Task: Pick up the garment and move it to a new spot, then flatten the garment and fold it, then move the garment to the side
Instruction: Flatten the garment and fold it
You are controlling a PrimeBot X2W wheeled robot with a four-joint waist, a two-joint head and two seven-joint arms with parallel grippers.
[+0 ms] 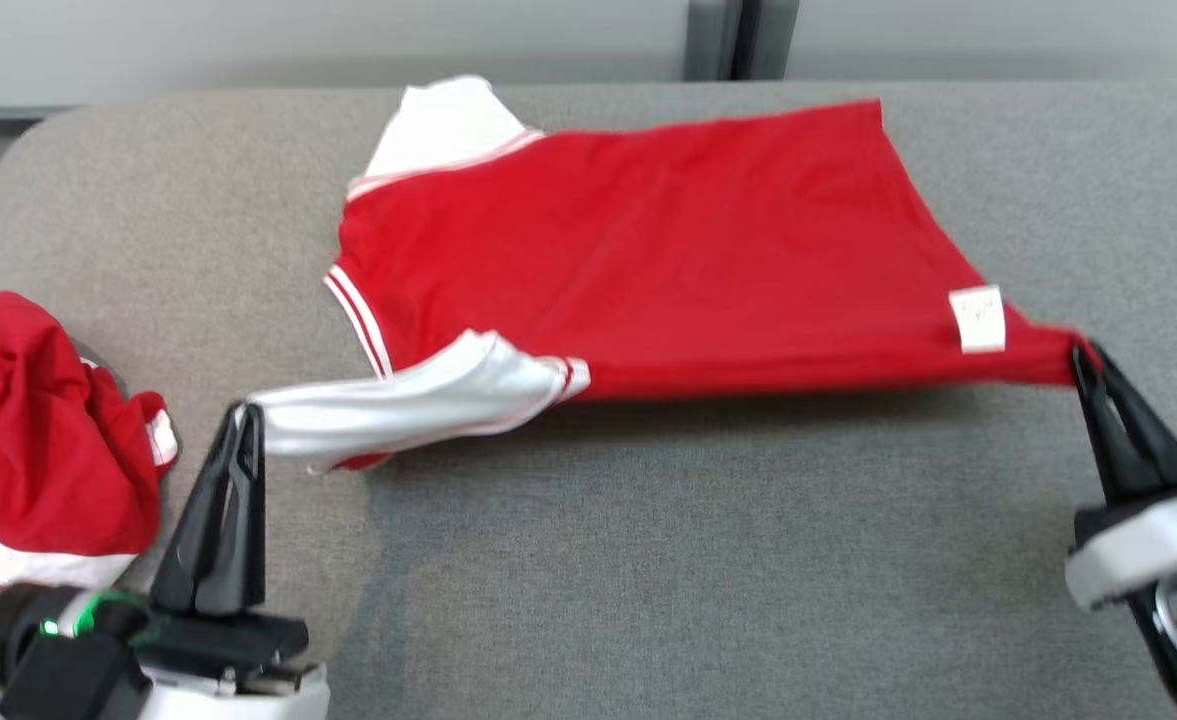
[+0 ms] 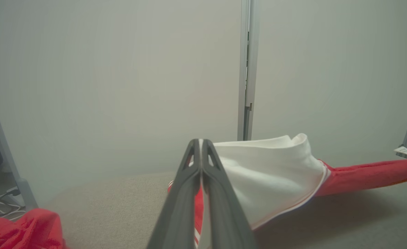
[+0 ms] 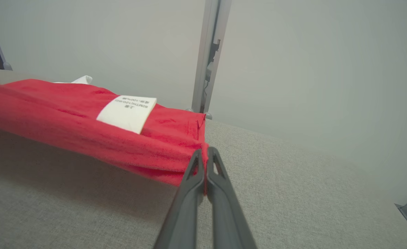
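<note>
A red shirt (image 1: 648, 250) with white sleeves lies spread across the middle of a gray, cloth-covered tabletop (image 1: 748, 560), its near edge lifted off the surface and pulled taut between the robot's two arms. At lower left in the head view, the left end effector (image 1: 246, 415) is pinched closed on the tip of the near white sleeve (image 1: 398, 405), drawing it out sideways from the shirt's body. At right, the right end effector (image 1: 1086, 358) is clamped on the near corner of the hem, just beside a small white label (image 1: 977, 318) sewn to the red cloth. The far sleeve (image 1: 448, 125) rests flat near the tabletop's back edge, and a shadow runs under the raised near edge.

The left wrist view looks along the closed left end effector (image 2: 200, 143), with the white sleeve (image 2: 269, 173) billowing to its right and the red shirt (image 2: 372, 174) stretching away beyond it above the surface. The right wrist view shows the right end effector (image 3: 206, 152) with red cloth caught between its dark fingers, the shirt (image 3: 68, 114) sloping down from the corner toward the tabletop (image 3: 293, 190), and the label (image 3: 127, 112) facing up, its print too small to read.

A second red-and-white garment (image 1: 38, 430) sits crumpled at the tabletop's left end, apart from the shirt. A pale wall (image 1: 348, 40) with a gray post (image 1: 738, 40) stands behind.
</note>
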